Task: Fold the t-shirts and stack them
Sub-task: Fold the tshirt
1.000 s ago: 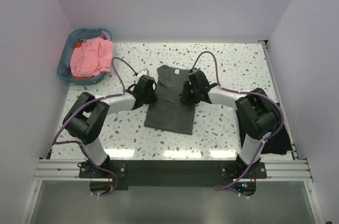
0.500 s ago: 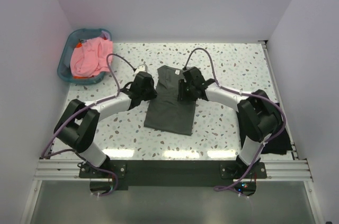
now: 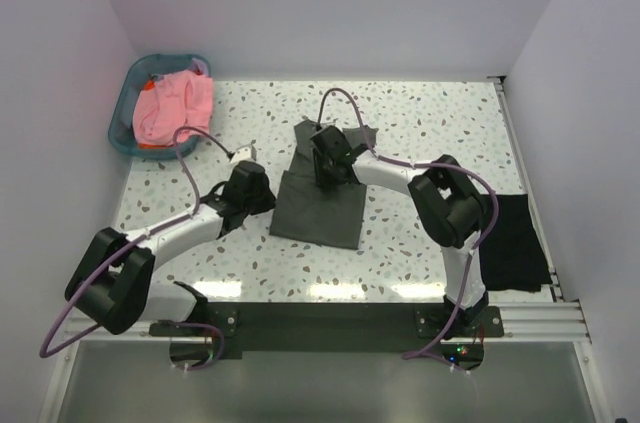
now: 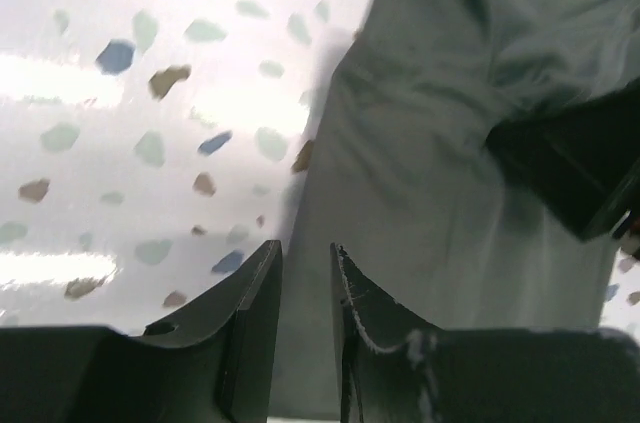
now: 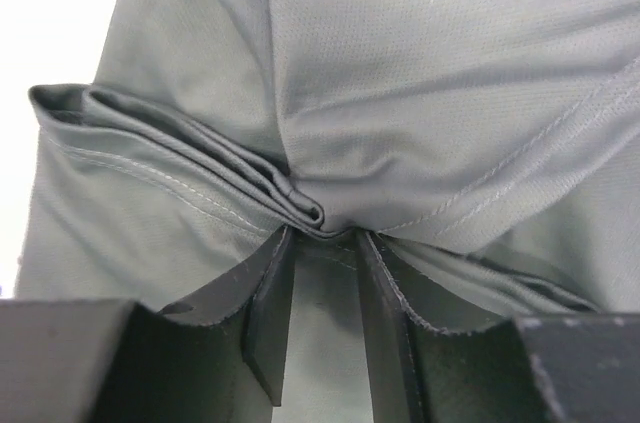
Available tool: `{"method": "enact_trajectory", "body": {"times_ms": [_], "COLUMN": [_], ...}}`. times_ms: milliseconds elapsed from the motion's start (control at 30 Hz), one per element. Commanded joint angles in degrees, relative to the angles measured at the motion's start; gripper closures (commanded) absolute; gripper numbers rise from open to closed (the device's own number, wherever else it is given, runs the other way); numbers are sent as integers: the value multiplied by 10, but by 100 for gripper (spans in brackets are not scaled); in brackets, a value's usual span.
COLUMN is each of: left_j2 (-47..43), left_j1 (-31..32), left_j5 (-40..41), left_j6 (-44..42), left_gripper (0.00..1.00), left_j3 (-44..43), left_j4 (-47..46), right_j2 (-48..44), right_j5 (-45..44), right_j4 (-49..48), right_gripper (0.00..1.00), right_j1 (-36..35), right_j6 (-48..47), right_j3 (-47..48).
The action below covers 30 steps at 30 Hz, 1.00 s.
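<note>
Right claw point(image 5: 322, 233) partly open at a bunched, many-layered fold of the olive-grey t-shirt point(image 5: 400, 43). Cloth is a fine matte knit with stitched hems, creases fanning out from the fold. Shirt lies mid-table on the speckled table point(image 3: 440, 113), near half flat and roughly rectangular, far end rumpled under this claw. Left claw point(image 4: 305, 248) sits at the shirt's left edge, fingers a narrow slit apart; cannot tell whether cloth is caught.
</note>
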<state>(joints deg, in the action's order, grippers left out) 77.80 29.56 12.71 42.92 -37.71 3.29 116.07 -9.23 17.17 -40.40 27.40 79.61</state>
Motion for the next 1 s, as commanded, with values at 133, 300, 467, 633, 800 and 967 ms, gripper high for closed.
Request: {"method": "enact_trajectory", "body": {"times_ms": [133, 300, 467, 633, 800, 967], "left_j2": [-93, -155, -184, -205, -209, -213], "left_j1": [-6, -6, -6, -6, -5, -5], "left_j5": [20, 23, 7, 5, -11, -65], "left_j6": [44, 65, 61, 59, 63, 52], "left_gripper": [68, 61, 50, 46, 39, 37], "left_j3": [82, 138, 148, 153, 179, 208], "left_j4": [17, 26, 47, 76, 69, 24], "right_j2": [57, 23, -2, -51, -101, -153], "right_j5": [34, 39, 59, 91, 91, 66], "right_j4": [15, 11, 30, 36, 53, 88], "right_gripper": [65, 57, 53, 48, 39, 39], "right_j1": [-51, -54, -40, -21, -4, 3], "right_j6": [-50, -59, -67, -67, -56, -14], "right_j3": [16, -10, 15, 35, 34, 6]}}
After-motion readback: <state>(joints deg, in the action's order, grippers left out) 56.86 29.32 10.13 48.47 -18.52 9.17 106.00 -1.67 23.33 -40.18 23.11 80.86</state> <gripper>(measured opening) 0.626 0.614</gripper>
